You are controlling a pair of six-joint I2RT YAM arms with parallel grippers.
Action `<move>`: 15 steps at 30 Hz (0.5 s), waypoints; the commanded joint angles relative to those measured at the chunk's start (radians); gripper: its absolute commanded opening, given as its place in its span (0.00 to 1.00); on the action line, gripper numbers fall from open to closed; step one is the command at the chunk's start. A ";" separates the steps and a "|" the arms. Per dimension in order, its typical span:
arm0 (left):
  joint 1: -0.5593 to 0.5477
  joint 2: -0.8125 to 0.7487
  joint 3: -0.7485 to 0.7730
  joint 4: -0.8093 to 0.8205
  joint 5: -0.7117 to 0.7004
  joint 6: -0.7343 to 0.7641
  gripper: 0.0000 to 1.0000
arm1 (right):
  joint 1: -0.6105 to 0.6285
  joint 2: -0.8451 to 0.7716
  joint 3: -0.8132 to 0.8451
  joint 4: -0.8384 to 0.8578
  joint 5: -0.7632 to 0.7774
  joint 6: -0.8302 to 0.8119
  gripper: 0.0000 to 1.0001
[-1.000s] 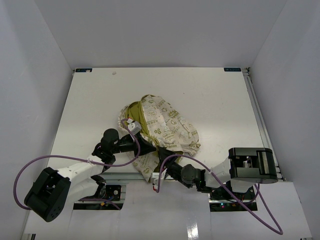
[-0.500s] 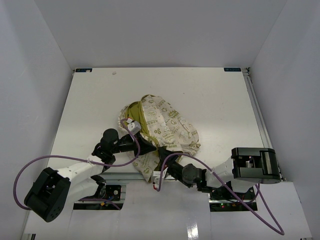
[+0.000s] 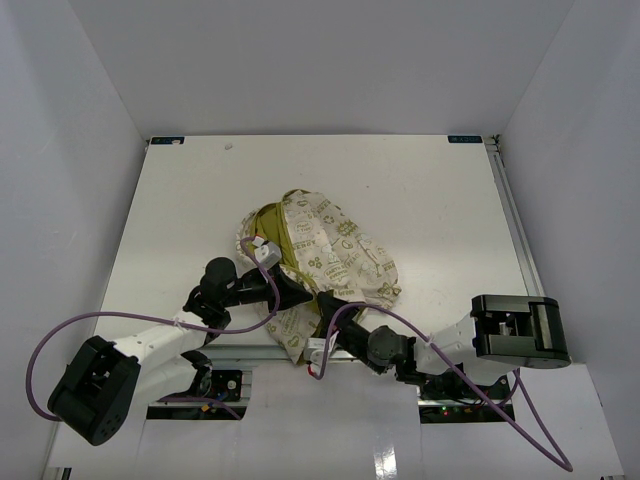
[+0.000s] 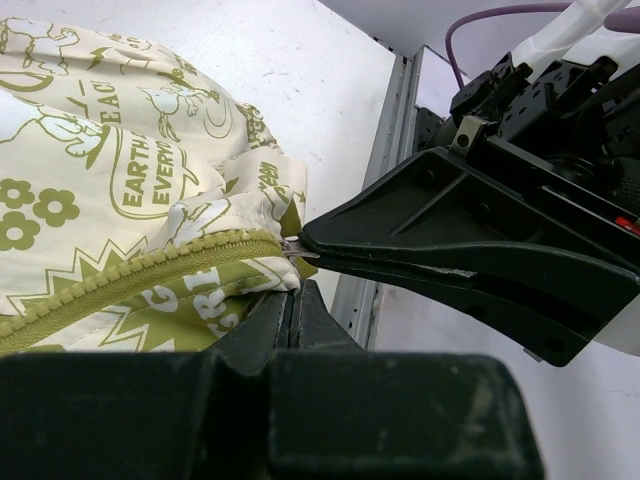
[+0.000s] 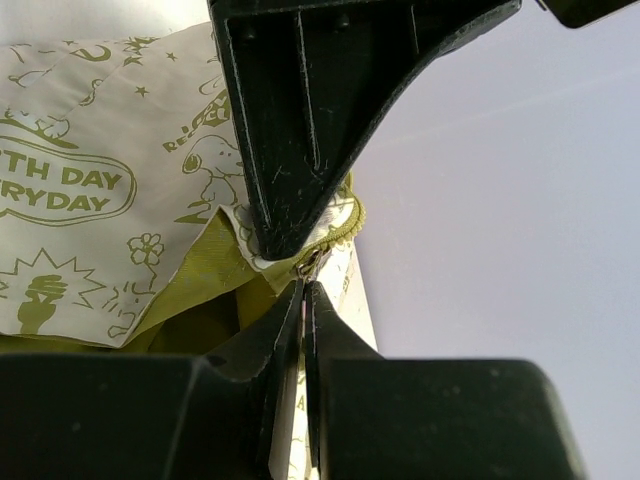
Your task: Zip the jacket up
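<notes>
Closed left tool (image 4: 296, 292) is pinching near hem (image 4: 240, 296) of soft cream, olive-printed fabric jacket (image 3: 335, 250); right tool (image 5: 303, 290) seemingly clamping small metal zipper pull (image 5: 312, 263). Slackening hem is risking pull slipping out.

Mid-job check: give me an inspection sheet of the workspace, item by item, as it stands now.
Surface: white table, with a small speck near its far-left corner.
Job's things: jacket crumpled mid-table, olive lining showing at its far end; zipper runs to the near edge.
Clutter: nothing seen.
Grippers: left gripper shut on the jacket beside the zipper's end; right gripper shut on the zipper pull.
Cables: purple cables loop from both arms, close by the jacket.
Surroundings: white walls; metal rail along the table's right edge.
</notes>
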 commanded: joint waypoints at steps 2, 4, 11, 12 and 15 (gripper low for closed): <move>-0.003 -0.018 0.003 0.011 0.029 0.002 0.00 | -0.003 -0.004 0.043 0.096 0.016 0.031 0.08; -0.003 -0.018 0.004 0.013 0.029 0.002 0.00 | -0.003 0.000 0.046 0.098 0.018 0.034 0.08; -0.003 -0.021 0.003 0.013 0.031 0.001 0.00 | -0.008 0.021 0.058 0.090 0.013 0.050 0.12; -0.003 -0.021 0.003 0.013 0.032 0.001 0.00 | -0.010 0.024 0.059 0.089 0.011 0.052 0.14; -0.003 -0.021 0.003 0.014 0.033 0.001 0.00 | -0.012 0.033 0.063 0.089 0.011 0.052 0.15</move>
